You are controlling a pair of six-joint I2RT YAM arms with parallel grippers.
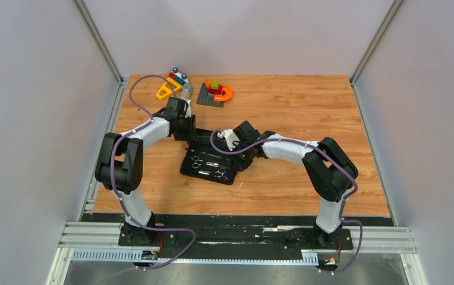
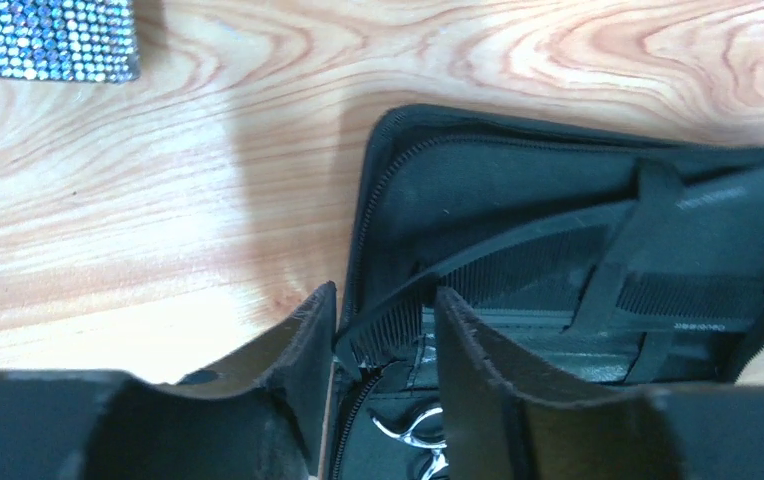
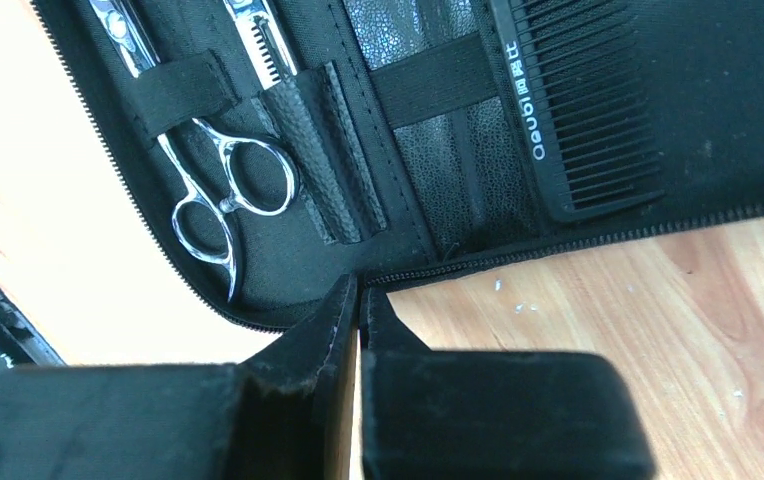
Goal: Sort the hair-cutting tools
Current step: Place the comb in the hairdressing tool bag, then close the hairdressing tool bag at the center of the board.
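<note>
two grippers: left gripper (image 2: 386, 297) parted, long comb (image 2: 523, 262) tip between fingers; right gripper (image 3: 360, 292) closed near scissors (image 3: 226, 204).

Cropped, covered and unreadable parts

The scissors (image 3: 220, 195) and the wide comb (image 3: 578, 110) are cut off by the top edge of the right wrist view; the long comb (image 2: 518, 265) is partly covered by a strap (image 2: 643, 225) and a finger (image 2: 478, 370) of the left gripper (image 2: 386, 290); from above, the combs cannot be made out.

An open black case (image 1: 188, 169) lies mid-frame on the wooden table (image 1: 308, 113), silver scissors (image 1: 196, 161) inside. The left arm (image 1: 147, 130) and right arm (image 1: 290, 148) meet over it, with toy blocks (image 1: 216, 92) at upper centre.
</note>
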